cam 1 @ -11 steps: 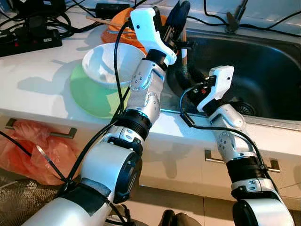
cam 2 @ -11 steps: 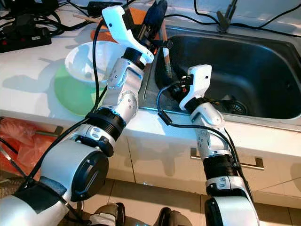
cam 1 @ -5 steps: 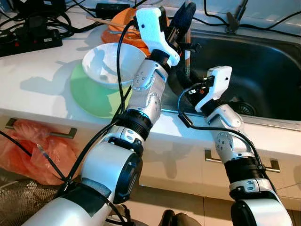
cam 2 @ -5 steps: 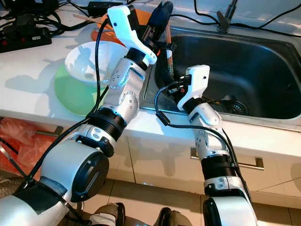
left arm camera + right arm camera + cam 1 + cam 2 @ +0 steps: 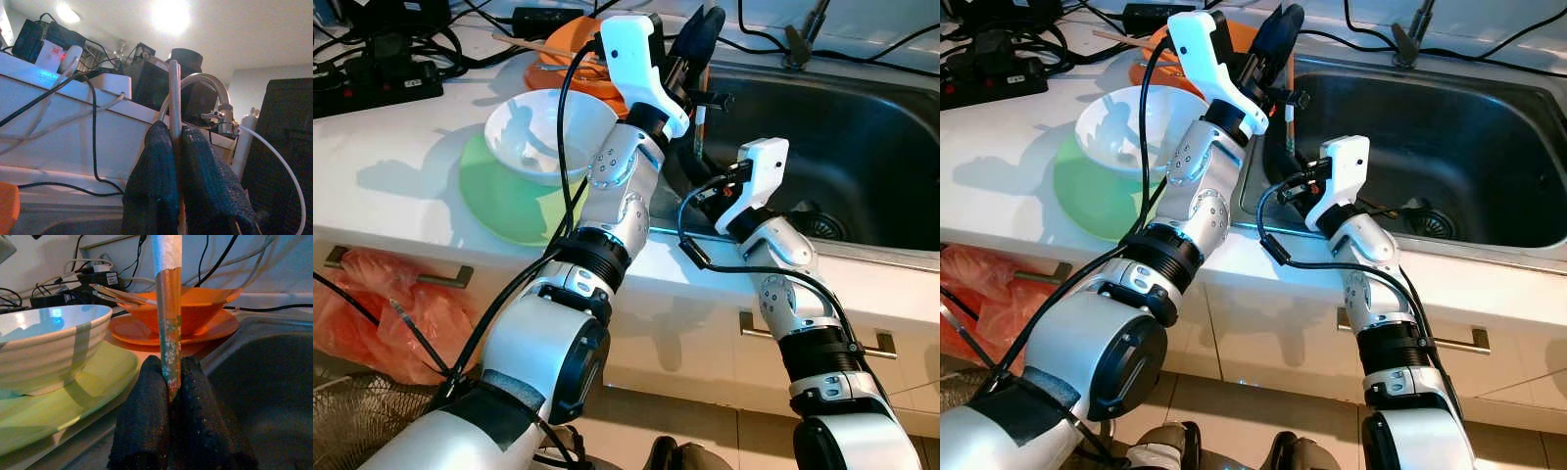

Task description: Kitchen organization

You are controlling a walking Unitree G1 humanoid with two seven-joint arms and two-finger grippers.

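While both fingers [image 5: 146,426] pinch it, chopstick [image 5: 168,333]: orange, flower-printed, white-banded.

- Left arm stretched forward and up, left gripper [image 5: 697,34] raised highest, fingers pinched together.
- Right arm bent at elbow, right gripper [image 5: 168,396] lower, just beneath the left, fingers likewise clamped.
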